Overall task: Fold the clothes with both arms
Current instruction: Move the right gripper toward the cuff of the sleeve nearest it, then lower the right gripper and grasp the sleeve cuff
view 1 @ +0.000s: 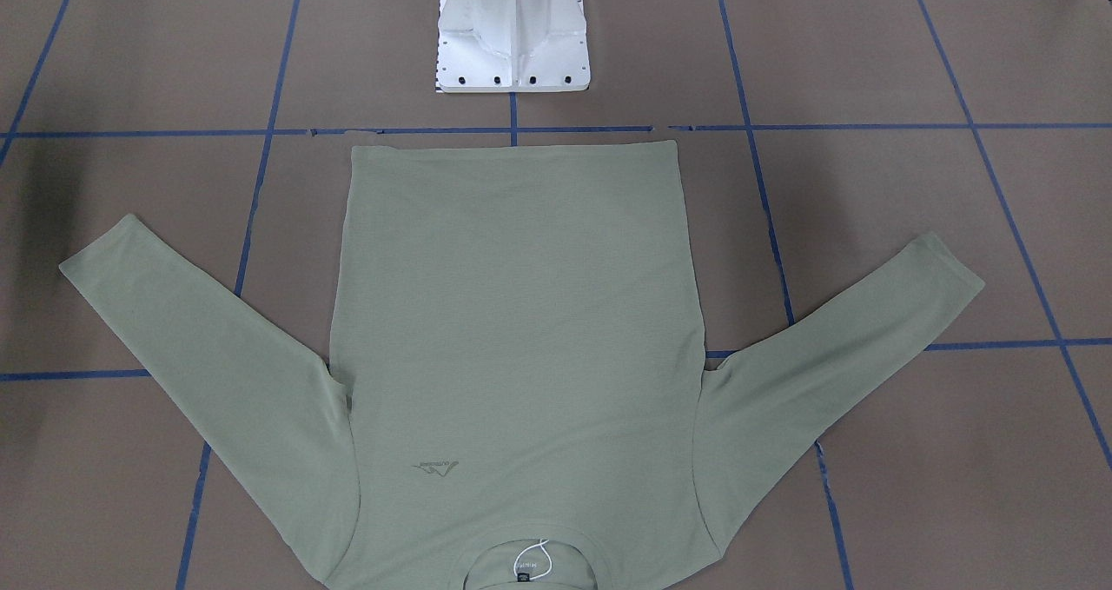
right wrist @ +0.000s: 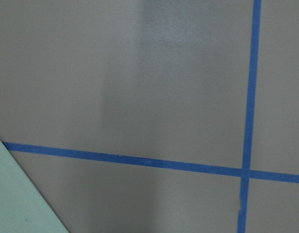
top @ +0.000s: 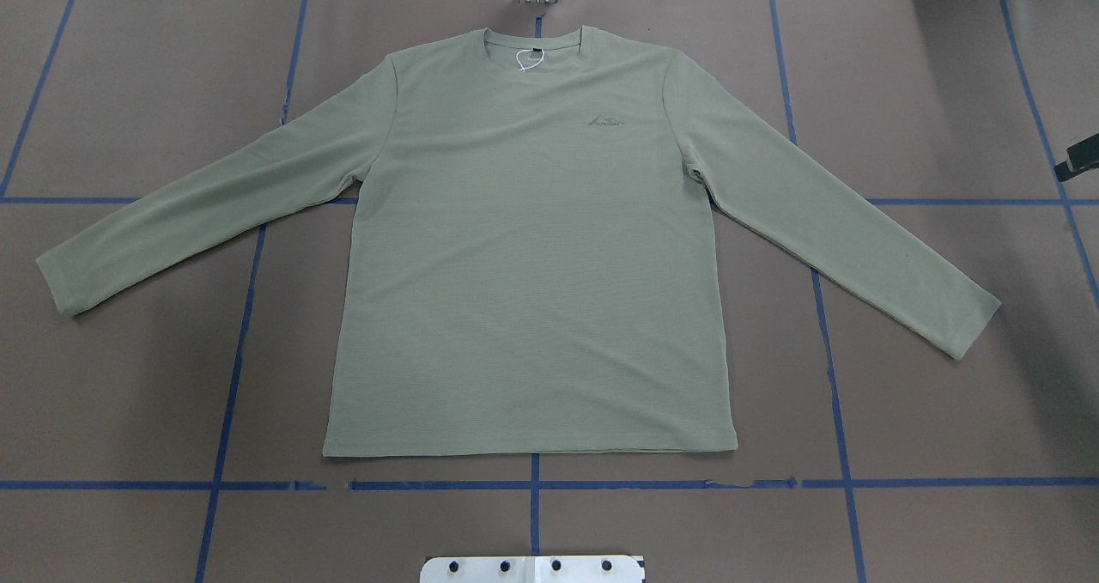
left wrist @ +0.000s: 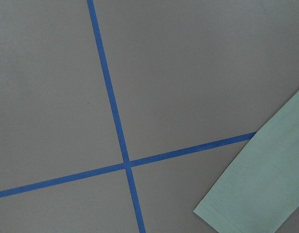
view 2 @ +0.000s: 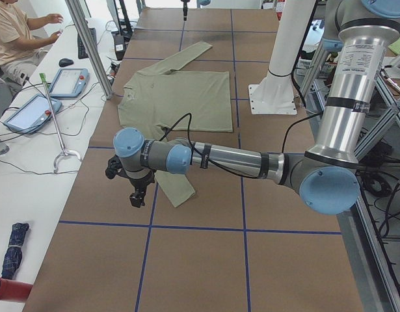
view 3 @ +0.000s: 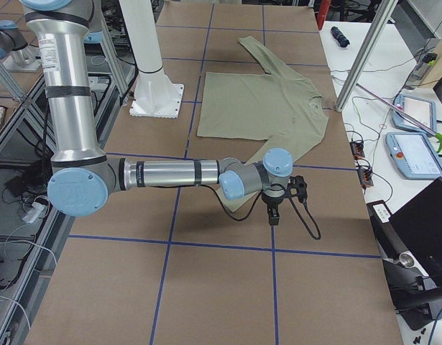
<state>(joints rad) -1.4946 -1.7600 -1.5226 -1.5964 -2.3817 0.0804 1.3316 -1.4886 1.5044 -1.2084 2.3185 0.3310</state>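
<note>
The sage-green shirt (top: 532, 265) lies flat, front up, on the brown table (top: 927, 94), its chest logo (top: 608, 121) and black neck label (top: 534, 51) unreadable; whether the left gripper (view 2: 136, 195) and right gripper (view 3: 273, 214) are apart cannot be told.

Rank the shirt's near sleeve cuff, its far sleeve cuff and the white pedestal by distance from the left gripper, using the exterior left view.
1. The near sleeve cuff, right beside the left gripper, toward the robot.
2. The white pedestal, farther back at the robot's edge.
3. The far sleeve cuff, at the table's far end.
</note>
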